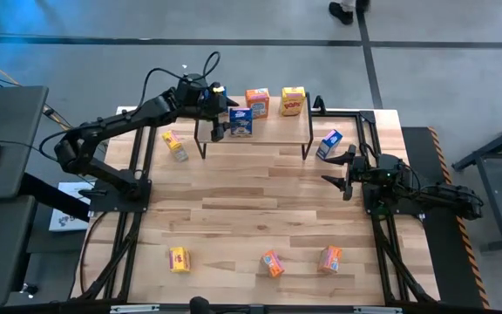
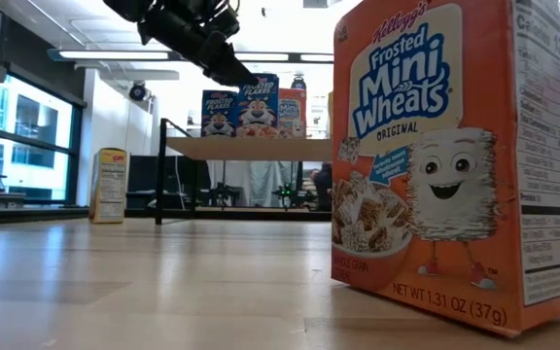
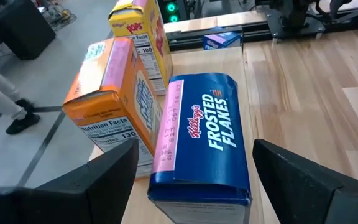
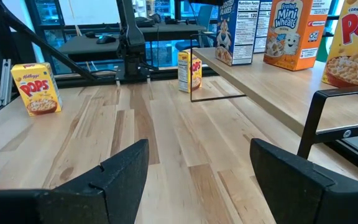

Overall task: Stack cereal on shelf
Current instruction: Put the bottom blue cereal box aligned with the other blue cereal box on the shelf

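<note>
My left gripper (image 1: 219, 129) hangs over the shelf (image 1: 277, 131), fingers spread either side of the Frosted Flakes box (image 3: 201, 140).

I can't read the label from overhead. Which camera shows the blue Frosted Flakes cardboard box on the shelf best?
The left wrist view: the blue Frosted Flakes cardboard box fills the picture between the open left gripper fingers, lettering readable. The high view shows it small; the low view shows its front far off; the right wrist view shows its side.

The left gripper (image 3: 191, 186) straddles a blue box (image 3: 204, 140), fingers (image 3: 86, 190) apart and clear of its sides. An orange box (image 3: 114, 102) stands just beside it, then a yellow box (image 3: 138, 31).
</note>
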`<state>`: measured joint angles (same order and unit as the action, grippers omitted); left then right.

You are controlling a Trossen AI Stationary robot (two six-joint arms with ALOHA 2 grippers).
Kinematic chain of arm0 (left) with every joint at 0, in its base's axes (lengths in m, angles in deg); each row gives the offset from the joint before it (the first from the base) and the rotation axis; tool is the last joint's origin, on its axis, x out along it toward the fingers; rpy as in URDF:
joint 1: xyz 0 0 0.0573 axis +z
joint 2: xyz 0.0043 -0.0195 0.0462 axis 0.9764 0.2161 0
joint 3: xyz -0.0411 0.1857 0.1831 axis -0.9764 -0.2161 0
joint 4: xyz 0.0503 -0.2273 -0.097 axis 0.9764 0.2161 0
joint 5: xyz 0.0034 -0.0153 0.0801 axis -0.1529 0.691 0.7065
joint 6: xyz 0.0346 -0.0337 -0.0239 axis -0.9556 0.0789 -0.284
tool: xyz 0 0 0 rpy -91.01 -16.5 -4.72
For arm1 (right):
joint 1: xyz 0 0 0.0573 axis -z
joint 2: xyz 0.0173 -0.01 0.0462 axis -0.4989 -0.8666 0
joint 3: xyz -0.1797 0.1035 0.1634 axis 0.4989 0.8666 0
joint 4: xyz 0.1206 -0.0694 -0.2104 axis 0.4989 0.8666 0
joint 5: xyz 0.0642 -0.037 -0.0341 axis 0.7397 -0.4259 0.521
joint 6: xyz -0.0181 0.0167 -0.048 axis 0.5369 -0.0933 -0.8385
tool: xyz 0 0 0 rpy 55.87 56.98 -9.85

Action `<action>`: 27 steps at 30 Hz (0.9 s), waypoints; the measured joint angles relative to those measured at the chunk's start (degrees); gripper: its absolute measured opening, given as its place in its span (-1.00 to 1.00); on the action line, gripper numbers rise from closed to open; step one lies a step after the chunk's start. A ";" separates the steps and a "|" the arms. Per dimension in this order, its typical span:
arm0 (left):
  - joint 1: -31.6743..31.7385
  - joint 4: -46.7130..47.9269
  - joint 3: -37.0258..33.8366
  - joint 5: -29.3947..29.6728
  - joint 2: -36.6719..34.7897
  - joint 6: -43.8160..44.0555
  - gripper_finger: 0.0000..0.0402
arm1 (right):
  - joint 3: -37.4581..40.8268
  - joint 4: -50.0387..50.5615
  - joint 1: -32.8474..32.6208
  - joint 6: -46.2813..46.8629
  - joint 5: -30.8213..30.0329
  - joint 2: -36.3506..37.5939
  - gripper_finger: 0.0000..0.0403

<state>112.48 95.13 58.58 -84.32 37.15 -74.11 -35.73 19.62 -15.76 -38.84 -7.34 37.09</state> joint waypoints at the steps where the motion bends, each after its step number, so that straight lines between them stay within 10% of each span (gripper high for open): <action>1: 0.00 -0.13 0.00 0.11 -0.02 0.00 0.53 | 0.00 0.01 0.00 -0.01 0.00 0.00 0.36; 27: 0.00 0.23 0.00 0.86 -0.04 -1.05 0.12 | 0.00 0.00 0.01 0.01 0.00 0.00 0.36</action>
<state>112.48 95.36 58.58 -83.46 37.11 -75.16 -35.73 19.62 -15.75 -38.82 -7.34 37.09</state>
